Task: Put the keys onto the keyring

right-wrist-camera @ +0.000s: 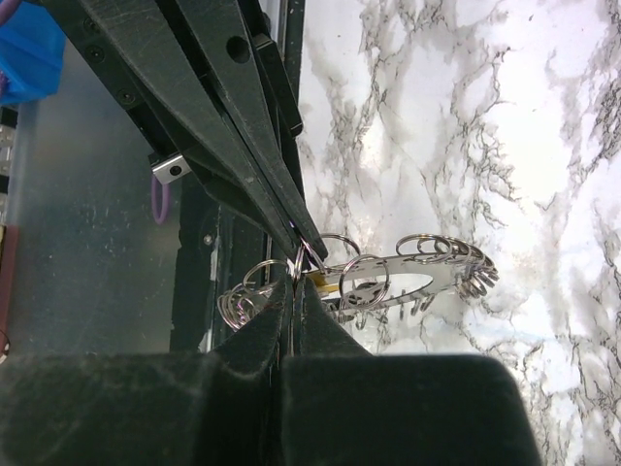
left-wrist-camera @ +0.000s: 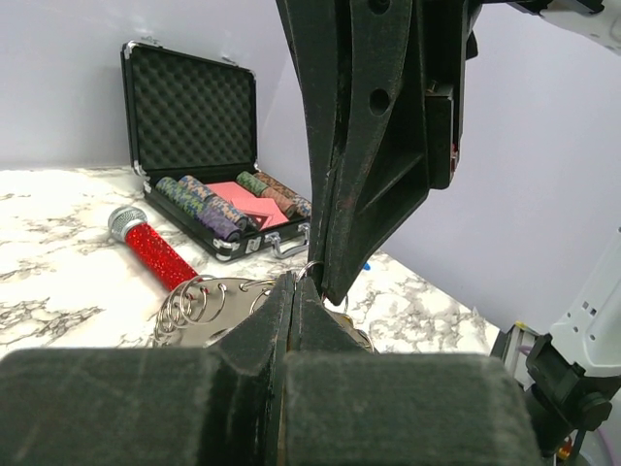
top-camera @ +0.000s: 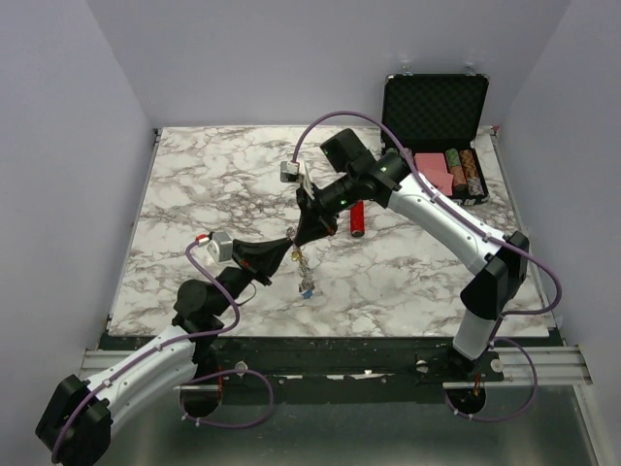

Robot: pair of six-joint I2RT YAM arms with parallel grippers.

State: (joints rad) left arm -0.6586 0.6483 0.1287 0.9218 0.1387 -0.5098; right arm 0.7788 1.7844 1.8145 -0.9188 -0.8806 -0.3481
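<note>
The keyring (top-camera: 301,262) hangs above the marble table between the two grippers. It is a flat silvery ring (right-wrist-camera: 417,282) with many small wire loops round its rim (left-wrist-camera: 194,303). My left gripper (left-wrist-camera: 291,283) is shut on one edge of it, and my right gripper (right-wrist-camera: 294,283) is shut on a small loop right beside the left fingertips (right-wrist-camera: 309,245). The two sets of fingertips almost touch. A key with a blue head (top-camera: 308,288) dangles from the ring's lower end. A yellow key head (right-wrist-camera: 327,282) shows just behind my right fingertips, mostly hidden.
A red glittery cylinder with a silver cap (top-camera: 358,218) lies on the table just right of the grippers. An open black case (top-camera: 437,116) with striped poker chips (top-camera: 468,173) stands at the back right. Walls close the table's left, back and right.
</note>
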